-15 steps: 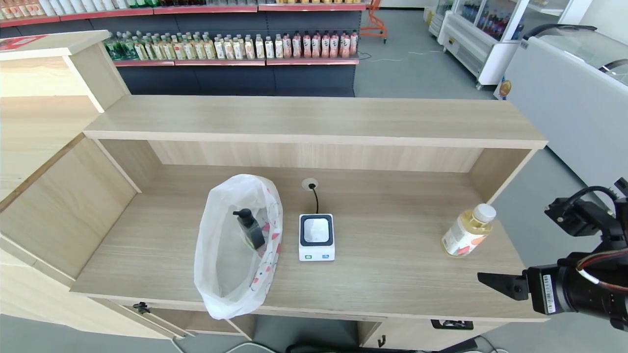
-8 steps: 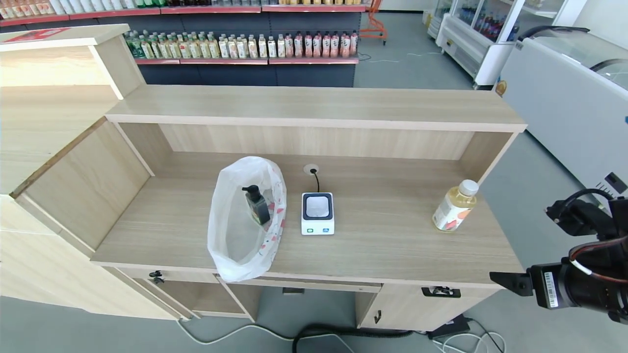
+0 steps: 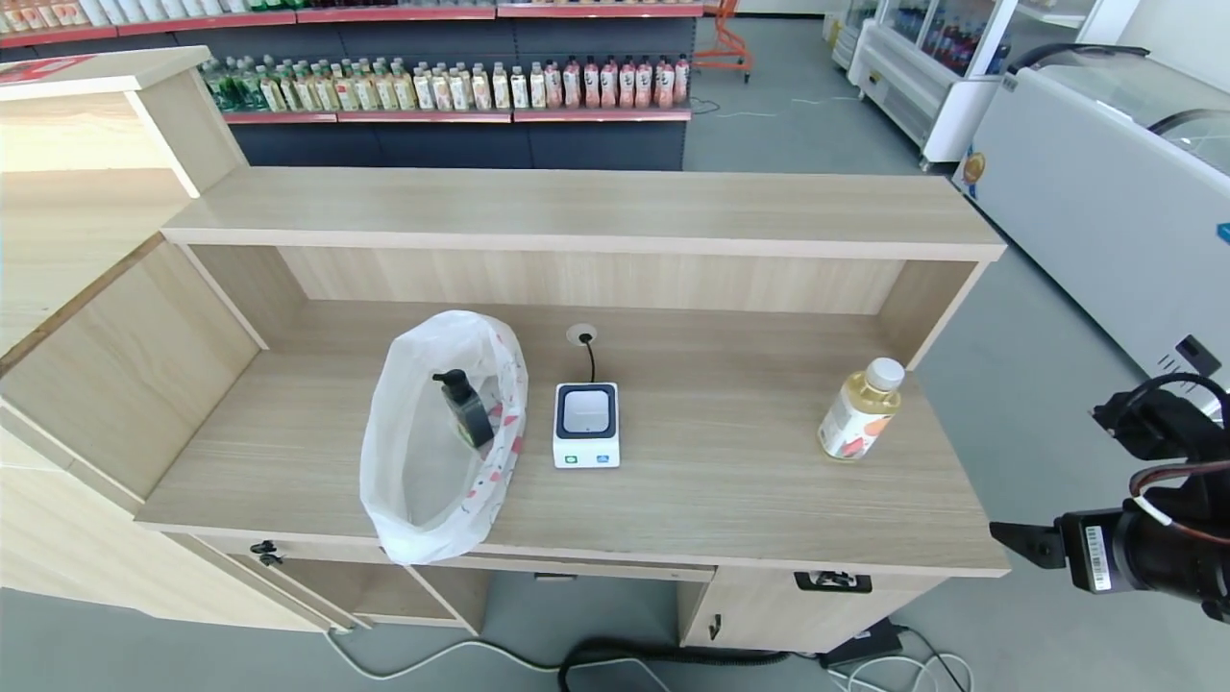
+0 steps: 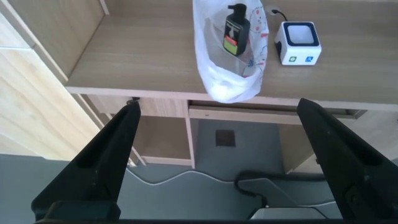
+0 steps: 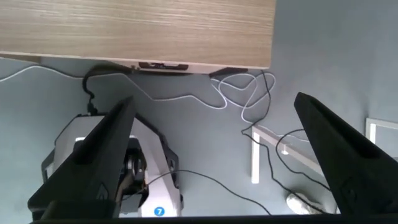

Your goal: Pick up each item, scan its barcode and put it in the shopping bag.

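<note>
Translucent white plastic of the shopping bag, surrounding the black pump bottle standing tilted inside it; label too small to read. Right gripper cut off at the head view's edge, low and off the front right corner of the counter. Fingers spread wide with nothing between them, grey floor and loose white cables beneath. Left gripper likewise spread wide and empty, held out in front of the counter and above its edge, facing the bag.

Pale wood-grain top under a raised back ledge. Bag at the left, sagging over the front edge; white barcode scanner just beside it, black cord running back to a round grommet. Yellowish drink bottle with a white cap upright near the right end, well apart from the scanner. Behind, shop shelves lined with bottles; white freezers to the right.

Against half a second ago, whole head view shifted leftward — camera moved, bag, scanner and bottle in the same arrangement. Right gripper now a little farther from the counter's corner.
</note>
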{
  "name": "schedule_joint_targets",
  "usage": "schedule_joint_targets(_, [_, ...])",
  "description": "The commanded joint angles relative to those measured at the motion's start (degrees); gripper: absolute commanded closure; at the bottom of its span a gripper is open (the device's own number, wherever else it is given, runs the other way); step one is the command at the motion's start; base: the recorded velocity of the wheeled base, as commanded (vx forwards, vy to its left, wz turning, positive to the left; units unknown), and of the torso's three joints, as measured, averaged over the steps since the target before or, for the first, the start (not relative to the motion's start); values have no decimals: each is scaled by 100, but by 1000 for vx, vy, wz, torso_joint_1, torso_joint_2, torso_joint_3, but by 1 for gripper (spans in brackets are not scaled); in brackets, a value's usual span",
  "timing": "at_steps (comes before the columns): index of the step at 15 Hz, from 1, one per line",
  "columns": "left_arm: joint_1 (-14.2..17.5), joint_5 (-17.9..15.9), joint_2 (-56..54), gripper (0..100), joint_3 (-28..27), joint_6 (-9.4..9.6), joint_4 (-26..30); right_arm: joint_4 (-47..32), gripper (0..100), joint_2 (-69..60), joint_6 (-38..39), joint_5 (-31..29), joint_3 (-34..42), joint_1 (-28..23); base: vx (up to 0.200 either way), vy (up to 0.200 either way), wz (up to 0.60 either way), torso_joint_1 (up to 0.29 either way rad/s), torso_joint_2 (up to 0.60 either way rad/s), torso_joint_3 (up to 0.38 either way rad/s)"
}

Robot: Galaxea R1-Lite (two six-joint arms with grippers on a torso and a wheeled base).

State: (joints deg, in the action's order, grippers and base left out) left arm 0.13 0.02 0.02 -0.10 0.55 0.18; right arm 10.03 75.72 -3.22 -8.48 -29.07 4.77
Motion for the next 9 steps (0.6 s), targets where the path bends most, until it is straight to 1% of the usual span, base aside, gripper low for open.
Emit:
schedule_joint_targets(1, [4, -2, -2, 0, 1, -20, -1, 174, 0, -31, -144, -22, 271, -178, 0, 0, 0, 0, 0, 0])
schedule_joint_targets(4, [4, -2, -2, 0, 1, -28, -1, 728, 0, 119, -100, 119, 411, -46, 0, 0, 0, 0, 0, 0])
schedule_joint_targets(5, [4, -2, -2, 0, 1, -28, -1, 807, 0, 207, -91, 137, 429, -37, 0, 0, 0, 0, 0, 0])
schedule_joint_targets(9, [4, -2, -2, 0, 1, -28, -1, 2055, 0, 1367, -144, 101, 482, -72, 0, 0, 0, 0, 0, 0])
